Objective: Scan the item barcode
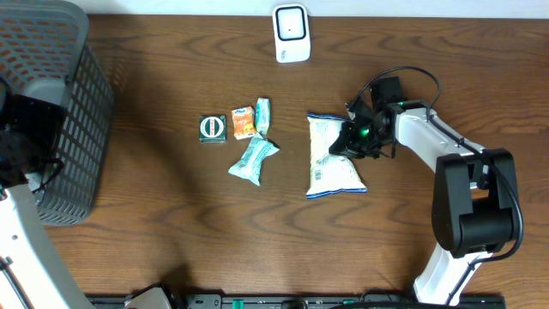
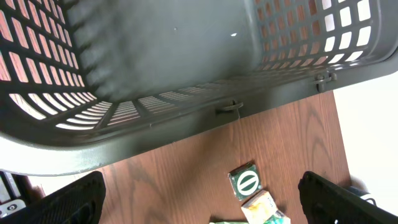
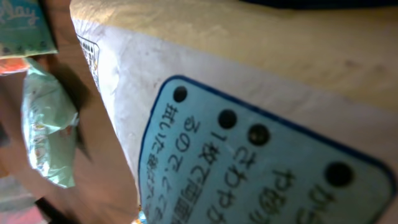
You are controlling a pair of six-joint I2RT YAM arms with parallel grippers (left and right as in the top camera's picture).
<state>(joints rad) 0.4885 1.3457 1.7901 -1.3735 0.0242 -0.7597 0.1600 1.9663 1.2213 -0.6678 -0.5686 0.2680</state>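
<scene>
A white snack bag [image 1: 333,156] with blue trim lies right of centre on the wooden table. My right gripper [image 1: 353,137] sits at its right edge, shut on the bag. The right wrist view is filled by the bag's blue printed label [image 3: 249,143], and its fingers are hidden there. A white barcode scanner [image 1: 292,33] stands at the table's far edge. My left gripper [image 2: 211,208] hangs open above the table beside the basket, holding nothing, its fingers [image 2: 68,199] far apart.
A dark mesh basket [image 1: 51,103] stands at the left edge. Near the centre lie a green square pack [image 1: 212,128], an orange pack [image 1: 244,123] and two pale teal packets [image 1: 253,159]. The green pack [image 2: 247,182] also shows below the left gripper.
</scene>
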